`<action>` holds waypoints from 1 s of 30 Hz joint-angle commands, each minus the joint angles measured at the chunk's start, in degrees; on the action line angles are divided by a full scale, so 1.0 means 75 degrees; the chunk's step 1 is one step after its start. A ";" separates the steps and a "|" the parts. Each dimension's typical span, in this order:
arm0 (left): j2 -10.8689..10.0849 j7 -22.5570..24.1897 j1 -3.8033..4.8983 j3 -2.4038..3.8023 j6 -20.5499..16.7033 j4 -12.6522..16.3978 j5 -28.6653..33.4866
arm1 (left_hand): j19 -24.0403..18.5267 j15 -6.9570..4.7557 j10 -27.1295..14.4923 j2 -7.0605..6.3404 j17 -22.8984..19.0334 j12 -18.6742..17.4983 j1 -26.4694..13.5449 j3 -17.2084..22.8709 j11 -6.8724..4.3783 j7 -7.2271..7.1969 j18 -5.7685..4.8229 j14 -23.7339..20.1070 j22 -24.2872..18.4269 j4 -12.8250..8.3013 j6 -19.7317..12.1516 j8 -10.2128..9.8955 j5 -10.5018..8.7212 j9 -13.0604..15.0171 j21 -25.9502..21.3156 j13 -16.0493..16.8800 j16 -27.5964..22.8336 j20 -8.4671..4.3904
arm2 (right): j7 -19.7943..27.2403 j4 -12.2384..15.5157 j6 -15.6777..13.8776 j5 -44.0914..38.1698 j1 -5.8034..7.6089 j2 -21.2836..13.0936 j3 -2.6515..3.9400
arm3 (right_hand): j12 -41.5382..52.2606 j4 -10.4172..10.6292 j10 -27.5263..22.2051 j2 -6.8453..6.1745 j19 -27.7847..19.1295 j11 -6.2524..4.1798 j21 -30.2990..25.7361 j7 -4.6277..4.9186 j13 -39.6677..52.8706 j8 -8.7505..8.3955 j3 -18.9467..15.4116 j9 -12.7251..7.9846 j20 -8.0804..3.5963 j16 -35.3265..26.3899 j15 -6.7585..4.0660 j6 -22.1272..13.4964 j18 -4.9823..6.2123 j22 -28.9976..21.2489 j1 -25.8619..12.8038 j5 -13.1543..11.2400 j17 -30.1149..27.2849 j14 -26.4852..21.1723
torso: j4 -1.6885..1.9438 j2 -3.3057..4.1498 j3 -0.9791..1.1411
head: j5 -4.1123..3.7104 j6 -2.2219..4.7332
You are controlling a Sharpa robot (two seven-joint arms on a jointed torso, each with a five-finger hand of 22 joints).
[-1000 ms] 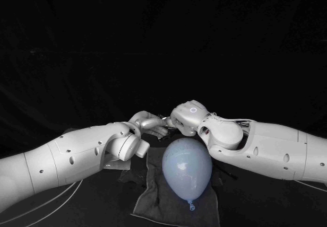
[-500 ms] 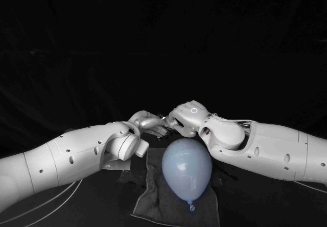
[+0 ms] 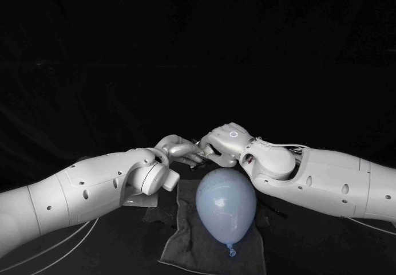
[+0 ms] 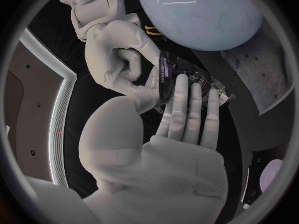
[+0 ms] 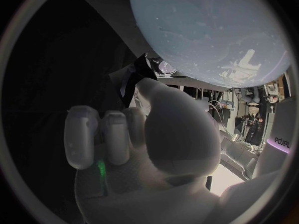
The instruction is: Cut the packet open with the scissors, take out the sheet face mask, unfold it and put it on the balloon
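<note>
Two white arms meet over a black table (image 3: 330, 252), beyond the far end of a pale blue balloon (image 3: 225, 203) that lies on a grey cloth (image 3: 186, 246). The head view shows the left hand (image 3: 177, 148) and right hand (image 3: 221, 143) touching but hides what they hold. The left wrist view shows it: a dark foil packet (image 4: 187, 68) lying against the left hand's straight fingers (image 4: 181, 99), its thumb pressed on the edge, the right hand curled onto the same packet. The right wrist view shows a dark corner of the packet (image 5: 132, 79) pinched by the right hand just beside the balloon.
</note>
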 commanded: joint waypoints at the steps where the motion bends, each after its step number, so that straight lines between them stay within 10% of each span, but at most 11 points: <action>1: 0.0045 0.0364 0.0032 0.0031 0.0436 0.0099 -0.0014 | -0.0109 0.0044 -0.0048 0.0022 0.0049 0.0053 0.0012 -0.0001 0.0011 0.0010 -0.0127 -0.0304 -0.0029 0.0003 0.0007 0.0122 0.0049 0.0950 -0.0042 0.0022 0.0155 0.0004 | -0.0069 -0.0090 0.0143 -0.0003 -0.0016 0.0016 -0.0014 | -0.0059 0.0027 0.0093 -0.0026 0.0348 -0.0042 0.0000 -0.0014 0.1018 -0.0121 -0.0121 -0.0049 -0.0070 0.0031 -0.0076 -0.0181 -0.0128 0.1724 0.0108 -0.0015 0.1732 0.0747 | 0.0002 0.0001 -0.0001 | -0.0001 0.0002; 6: 0.0040 0.0372 0.0034 0.0031 0.0472 0.0106 -0.0024 | -0.0386 0.0116 -0.0069 -0.0002 0.0122 0.0129 0.0000 0.0081 0.0028 0.0024 -0.0270 -0.0938 -0.0103 0.0000 0.0008 0.0152 0.0070 0.1007 -0.0194 0.0059 0.0515 0.0010 | -0.0189 -0.0128 0.0206 -0.0061 -0.0016 0.0043 -0.0014 | -0.0148 0.0197 0.0038 0.0061 0.0331 0.0024 -0.0041 0.0058 0.0969 -0.0369 -0.0782 -0.0168 -0.0057 0.0037 -0.0043 -0.0606 -0.0123 0.1713 0.0365 -0.0007 0.1758 0.0752 | 0.0002 -0.0001 -0.0001 | -0.0001 0.0011; 14: 0.0033 0.0428 0.0042 0.0031 0.0434 0.0111 -0.0029 | -0.1561 0.0276 -0.0090 -0.0057 0.0019 0.0246 0.0005 0.0199 0.0073 0.0057 -0.0468 -0.2052 -0.0343 -0.0032 0.0020 0.0191 0.0096 0.1077 -0.0737 0.0130 0.0808 0.0021 | -0.0364 -0.0163 0.0404 -0.0150 -0.0016 0.0074 -0.0014 | -0.0284 0.1584 -0.0027 0.0112 0.0326 0.0231 -0.0065 0.0335 0.0919 -0.0773 -0.2374 -0.0564 0.0105 0.0060 0.0152 -0.1845 -0.0120 0.1709 0.1601 -0.0007 0.1840 0.0770 | 0.0001 0.0002 0.0001 | -0.0009 0.0009; 17: 0.0032 0.0449 0.0046 0.0031 0.0438 0.0112 -0.0030 | -0.1568 0.0279 -0.0087 -0.0062 0.0011 0.0252 0.0006 0.0201 0.0073 0.0056 -0.0465 -0.2075 -0.0343 -0.0036 0.0024 0.0194 0.0101 0.1080 -0.0743 0.0134 0.0814 0.0020 | -0.0400 -0.0180 0.0457 -0.0173 -0.0016 0.0079 -0.0014 | -0.0299 0.1631 -0.0036 0.0099 0.0325 0.0242 -0.0069 0.0359 0.0910 -0.0777 -0.2395 -0.0570 0.0114 0.0060 0.0161 -0.1862 -0.0120 0.1709 0.1666 -0.0006 0.1842 0.0770 | 0.0001 0.0002 0.0001 | -0.0009 0.0009; 23: 0.0029 0.0463 0.0056 0.0030 0.0471 0.0116 -0.0046 | -0.1598 0.0288 -0.0067 -0.0088 -0.0032 0.0281 0.0008 0.0210 0.0068 0.0049 -0.0450 -0.2165 -0.0345 -0.0053 0.0049 0.0211 0.0135 0.1091 -0.0763 0.0149 0.0825 0.0020 | -0.0452 -0.0199 0.0486 -0.0215 -0.0016 0.0073 -0.0014 | -0.0269 0.1635 -0.0014 0.0215 0.0330 0.0312 -0.0058 0.0413 0.0943 -0.0595 -0.2257 -0.0375 0.0151 0.0061 0.0211 -0.1234 -0.0123 0.1712 0.1803 -0.0009 0.1847 0.0771 | -0.0004 0.0000 0.0003 | -0.0007 0.0010; 30: 0.0025 0.0462 0.0062 0.0030 0.0450 0.0113 -0.0052 | -0.1601 0.0288 -0.0056 -0.0096 -0.0043 0.0293 0.0008 0.0213 0.0064 0.0046 -0.0444 -0.2174 -0.0345 -0.0057 0.0059 0.0217 0.0151 0.1095 -0.0766 0.0155 0.0833 0.0020 | -0.0441 -0.0180 0.0317 -0.0229 -0.0015 0.0043 -0.0015 | -0.0168 0.1574 0.0049 0.0750 0.0356 0.0508 -0.0003 0.0515 0.1038 0.0031 -0.1774 -0.0028 0.0255 0.0062 0.0347 0.0368 -0.0136 0.1727 0.1938 -0.0010 0.1851 0.0772 | -0.0002 -0.0001 0.0004 | -0.0010 0.0007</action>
